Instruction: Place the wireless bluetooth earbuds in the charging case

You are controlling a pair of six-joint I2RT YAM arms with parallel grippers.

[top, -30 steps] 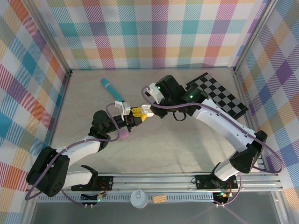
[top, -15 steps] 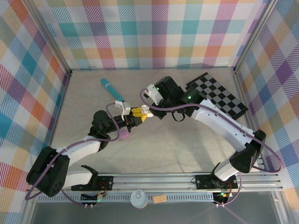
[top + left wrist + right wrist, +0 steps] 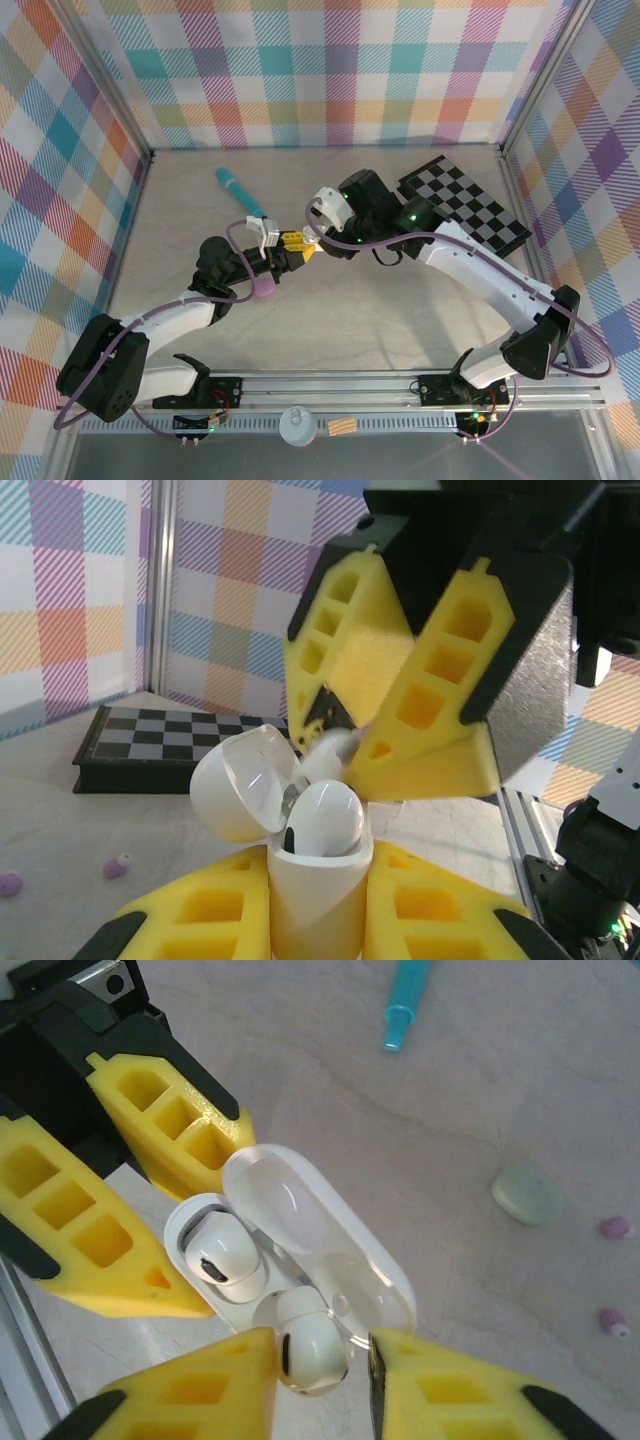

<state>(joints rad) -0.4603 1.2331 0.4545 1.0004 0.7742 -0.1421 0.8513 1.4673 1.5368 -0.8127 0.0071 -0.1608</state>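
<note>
Holding: the left claw is closed tight on the small white plastic charging case, whose lid is flipped open.
Case place: up off the table, about the middle, just left of the right claw.
First bud: one white plastic earbud sits in its hole in the case.
Second bud: another white earbud is at the empty hole, between the right claw's yellow fingers.
Right claw: its fingers stand close on both sides of that bud. I cannot tell if they squeeze it.
Loose buds: two tiny purple ones lie on the table, away from the case.
Far left: a teal stick.
</note>
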